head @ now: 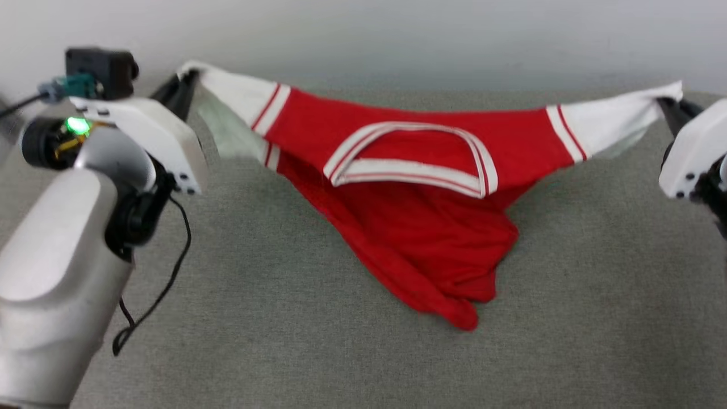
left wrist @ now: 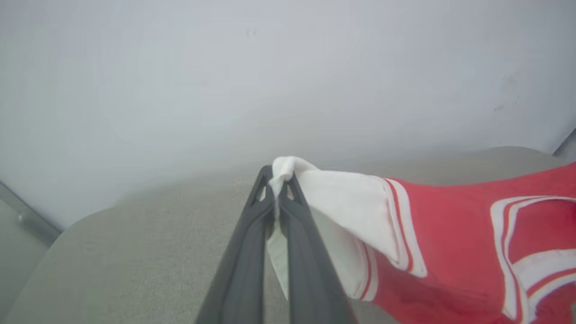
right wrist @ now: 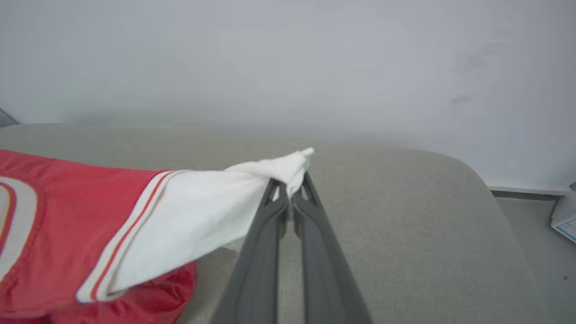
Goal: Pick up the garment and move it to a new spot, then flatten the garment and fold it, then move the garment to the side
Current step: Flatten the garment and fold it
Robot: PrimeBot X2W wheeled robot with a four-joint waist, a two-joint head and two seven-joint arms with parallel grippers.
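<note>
Arms wide apart — left pincer (left wrist: 278, 180) and right pincer (right wrist: 294, 186) tight on garment (head: 420, 227) sleeves.

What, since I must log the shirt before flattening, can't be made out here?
- Head view: the garment is bunched; its folds hide hem and any print.
- Left wrist view: right edge cuts the garment off at the collar trim.
- Right wrist view: left edge cuts it; the white sleeve covers red fabric beneath.
</note>
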